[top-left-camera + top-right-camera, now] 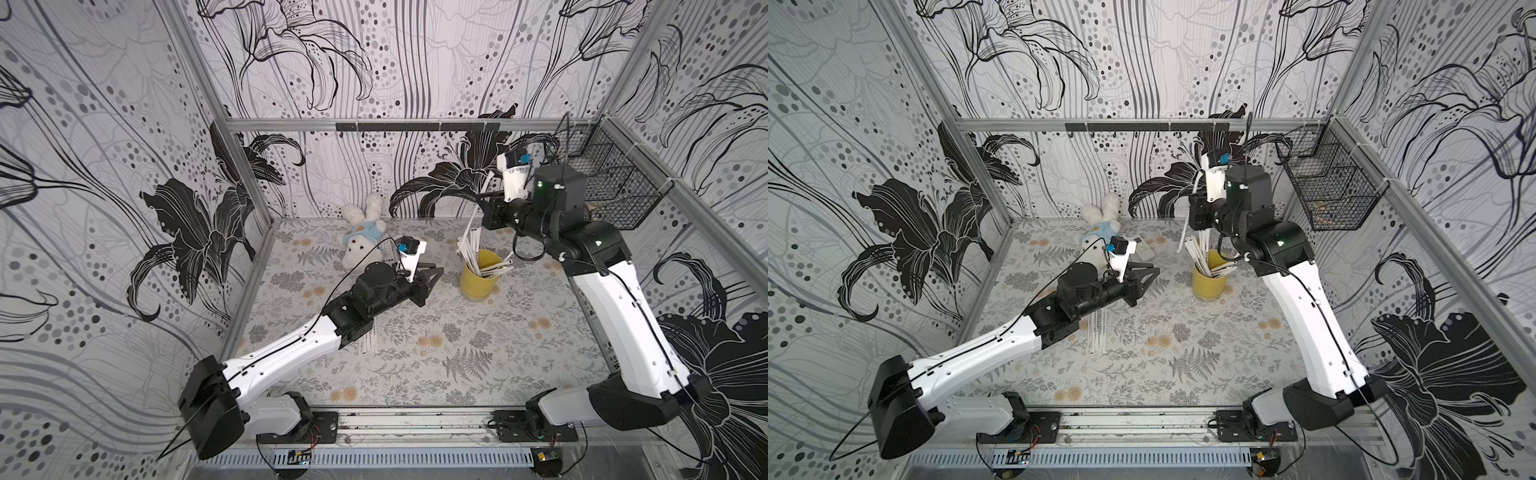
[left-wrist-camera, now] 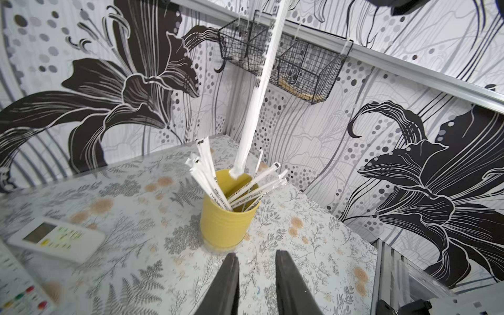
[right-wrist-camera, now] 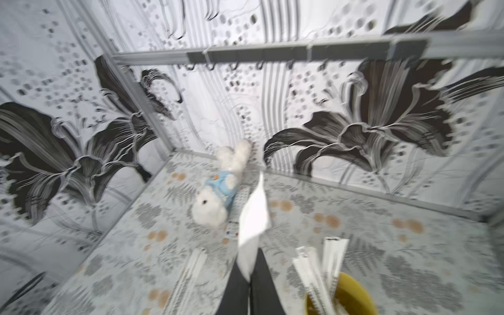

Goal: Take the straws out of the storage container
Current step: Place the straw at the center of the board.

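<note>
Straws [image 2: 215,188] in white paper fill your yellow cylindrical cup [image 2: 226,226], twelve o'clock from the half-open, empty left jaws. Right jaws pinch one straw [image 2: 258,90] upright above it.

One yellow cup [image 1: 478,279], roughly a dozen straws [image 2: 211,177], two remotes [image 2: 57,240], one plush rabbit [image 1: 360,232], one wire basket [image 1: 615,187].

No text legible in any view. Wrappers of the straws [image 2: 218,193] in the yellow cup [image 2: 223,226] carry small dark print along their length, too fine & blurred to read. The remote [image 2: 57,240] on the bench [image 2: 300,245] has a grey display w/ coloured buttons, markings smeared, no digits or brand discernible. A second remote [image 2: 16,297] beside it: same, unreadable
</note>
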Controlling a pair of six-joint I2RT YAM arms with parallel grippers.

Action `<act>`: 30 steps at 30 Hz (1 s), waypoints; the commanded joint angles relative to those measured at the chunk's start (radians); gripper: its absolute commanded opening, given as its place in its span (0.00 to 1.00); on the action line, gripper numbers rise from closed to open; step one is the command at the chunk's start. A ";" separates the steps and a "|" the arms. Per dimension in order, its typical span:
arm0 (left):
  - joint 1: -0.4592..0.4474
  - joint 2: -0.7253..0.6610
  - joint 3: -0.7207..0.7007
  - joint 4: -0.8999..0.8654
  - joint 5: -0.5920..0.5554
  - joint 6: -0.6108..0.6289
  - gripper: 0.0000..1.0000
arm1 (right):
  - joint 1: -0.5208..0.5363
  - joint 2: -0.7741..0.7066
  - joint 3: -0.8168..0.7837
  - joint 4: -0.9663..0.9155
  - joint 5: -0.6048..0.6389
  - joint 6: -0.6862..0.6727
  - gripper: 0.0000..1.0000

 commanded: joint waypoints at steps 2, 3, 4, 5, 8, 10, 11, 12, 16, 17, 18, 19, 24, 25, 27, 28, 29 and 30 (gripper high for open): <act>-0.004 -0.095 -0.050 -0.236 -0.085 -0.114 0.29 | 0.084 0.158 -0.074 0.010 -0.317 0.096 0.04; -0.004 -0.114 -0.061 -0.284 -0.100 -0.138 0.29 | 0.101 0.192 -0.092 0.039 -0.365 0.118 0.03; -0.004 -0.132 -0.073 -0.334 -0.123 -0.161 0.29 | 0.118 0.236 -0.108 0.063 -0.412 0.141 0.03; -0.002 -0.147 -0.084 -0.377 -0.143 -0.180 0.29 | 0.132 0.270 -0.115 0.081 -0.447 0.152 0.03; -0.002 -0.201 -0.126 -0.495 -0.231 -0.240 0.29 | 0.189 0.378 -0.124 0.134 -0.522 0.194 0.03; 0.002 -0.252 -0.167 -0.540 -0.290 -0.274 0.29 | 0.218 0.450 -0.123 0.172 -0.587 0.231 0.03; 0.007 -0.273 -0.186 -0.551 -0.307 -0.285 0.29 | 0.229 0.482 -0.121 0.185 -0.610 0.245 0.03; 0.018 -0.298 -0.205 -0.562 -0.317 -0.296 0.29 | 0.240 0.514 -0.113 0.194 -0.626 0.258 0.03; 0.079 -0.376 -0.269 -0.568 -0.304 -0.305 0.29 | 0.260 0.617 -0.083 0.206 -0.640 0.291 0.03; 0.091 -0.388 -0.281 -0.564 -0.296 -0.303 0.29 | 0.260 0.636 -0.080 0.209 -0.645 0.300 0.03; 0.101 -0.396 -0.292 -0.558 -0.286 -0.300 0.29 | 0.260 0.658 -0.076 0.209 -0.646 0.310 0.03; 0.107 -0.400 -0.301 -0.551 -0.275 -0.296 0.29 | 0.260 0.677 -0.073 0.211 -0.648 0.317 0.03; 0.114 -0.384 -0.326 -0.529 -0.256 -0.275 0.29 | 0.260 0.774 -0.013 0.179 -0.657 0.327 0.06; 0.116 -0.377 -0.326 -0.528 -0.255 -0.270 0.29 | 0.260 0.793 0.003 0.171 -0.660 0.328 0.06; 0.119 -0.368 -0.326 -0.525 -0.253 -0.263 0.29 | 0.260 0.823 0.019 0.170 -0.664 0.333 0.06; 0.121 -0.366 -0.328 -0.522 -0.252 -0.260 0.29 | 0.259 0.835 0.027 0.170 -0.662 0.334 0.06; 0.122 -0.367 -0.329 -0.516 -0.251 -0.258 0.29 | 0.259 0.852 0.038 0.166 -0.660 0.335 0.06; 0.125 -0.368 -0.331 -0.511 -0.247 -0.254 0.29 | 0.258 0.868 0.046 0.164 -0.660 0.338 0.06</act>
